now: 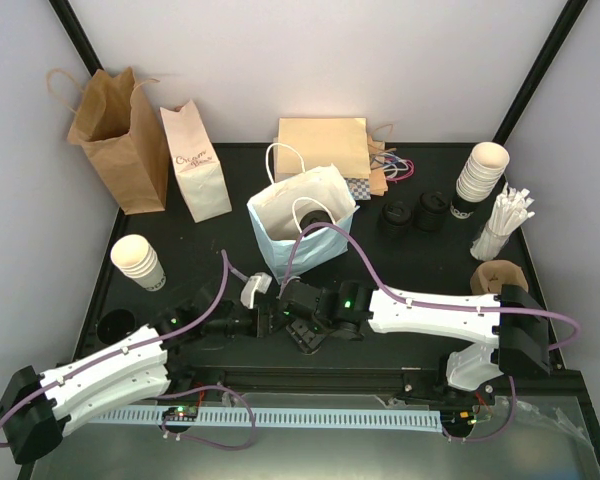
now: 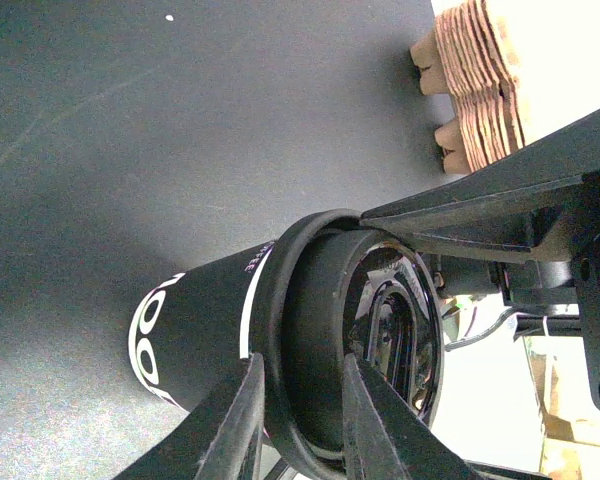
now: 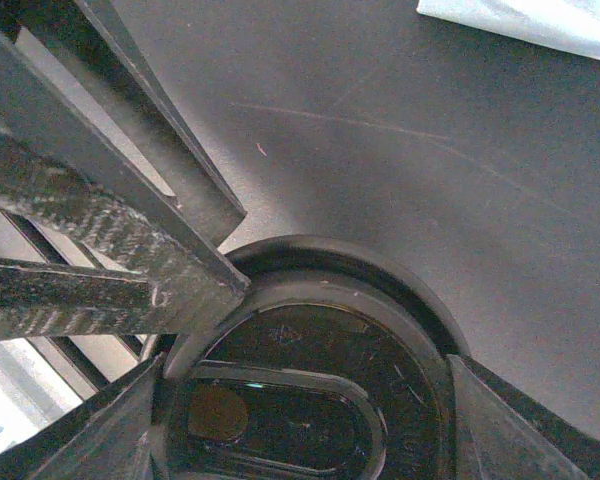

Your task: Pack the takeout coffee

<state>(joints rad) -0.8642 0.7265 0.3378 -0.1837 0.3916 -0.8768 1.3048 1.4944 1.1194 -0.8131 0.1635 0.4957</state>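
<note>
Left wrist: left claw (image 2: 302,405) pinched the lid rim of the takeout coffee (image 2: 205,325). Right wrist: right claw (image 3: 330,330) spanned the lid, apparently gripping it. Top: both met mid-bench (image 1: 420,265), w/ the open blue bag (image 1: 325,240) at 12 o'clock, contents unclear. Imo keep the cup level and let one grip go only once the other's firm.
</note>
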